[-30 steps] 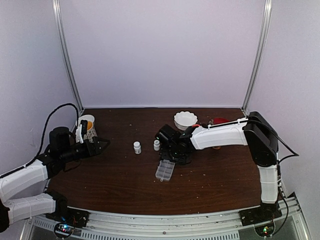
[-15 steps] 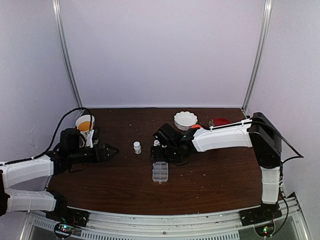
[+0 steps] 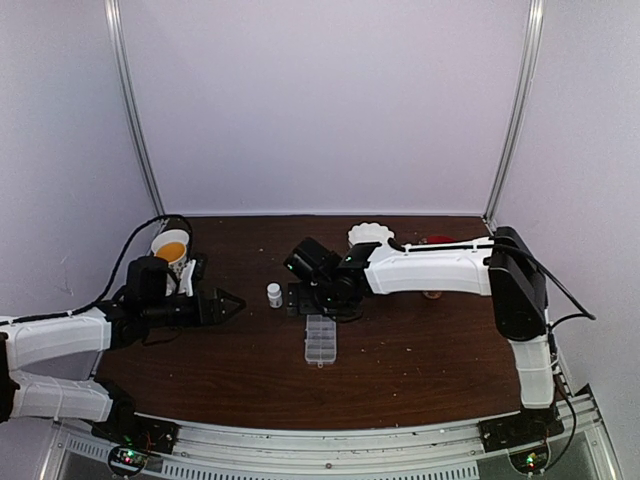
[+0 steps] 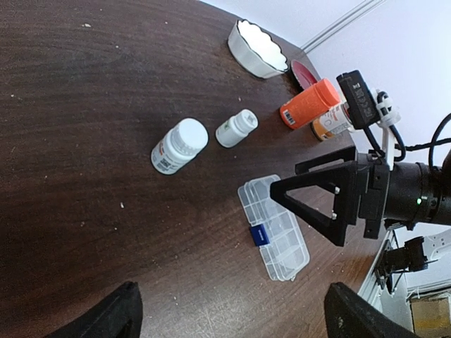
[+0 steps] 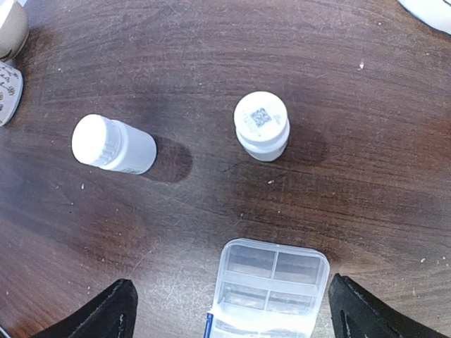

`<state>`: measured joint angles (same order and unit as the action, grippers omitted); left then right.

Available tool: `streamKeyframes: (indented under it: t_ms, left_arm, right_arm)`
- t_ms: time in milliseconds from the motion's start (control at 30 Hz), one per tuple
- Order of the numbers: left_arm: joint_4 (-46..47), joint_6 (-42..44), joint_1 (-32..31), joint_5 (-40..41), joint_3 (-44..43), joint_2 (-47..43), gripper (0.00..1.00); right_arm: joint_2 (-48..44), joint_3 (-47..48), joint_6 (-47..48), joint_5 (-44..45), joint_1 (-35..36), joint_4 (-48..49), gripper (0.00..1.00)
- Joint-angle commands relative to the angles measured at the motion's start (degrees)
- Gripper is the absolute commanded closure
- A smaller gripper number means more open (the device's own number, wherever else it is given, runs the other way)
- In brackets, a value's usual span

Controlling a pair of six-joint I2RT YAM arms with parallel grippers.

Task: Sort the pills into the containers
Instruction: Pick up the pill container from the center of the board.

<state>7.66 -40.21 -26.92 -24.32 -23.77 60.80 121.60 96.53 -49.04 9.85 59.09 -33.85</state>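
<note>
Two grippers could reach the organiser box, and the right gripper is plainly the nearer. The box sits on the table just below the right gripper's fingertips, on the side toward the arm bases. Its long axis runs away from that gripper toward the near edge. In the right wrist view one short end of the box lies between the two spread fingers, so the jaws stand wide apart and hold nothing.

The cells of the box look empty, though the plastic is clear and I cannot be sure. No pills show anywhere. Two small white bottles stand just beyond the box, almost under the right palm.

The right arm reaches far out to its left, wrist turned down and hovering low. The left gripper is also fully spread and empty. It lies level and points across the bottles at the box, well apart from it.
</note>
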Motion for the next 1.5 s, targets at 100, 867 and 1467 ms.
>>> streamKeyframes:
  t_ms: [100,867,1467]
  left_arm:
    - [1.98,-0.05,-0.42,1.02,0.07,-1.75,0.07]
    - [1.94,0.47,-0.51,2.13,1.03,-1.92,0.07]
    - [10.41,-3.91,-5.02,-1.66,0.17,0.78,0.08]
  right_arm:
    - [2.17,3.49,-4.51,8.38,0.94,-9.62,0.03]
    - [6.22,3.36,-5.32,4.99,1.55,-6.72,0.3]
    - [-17.39,-26.87,-1.09,-1.8,1.47,36.89,0.43]
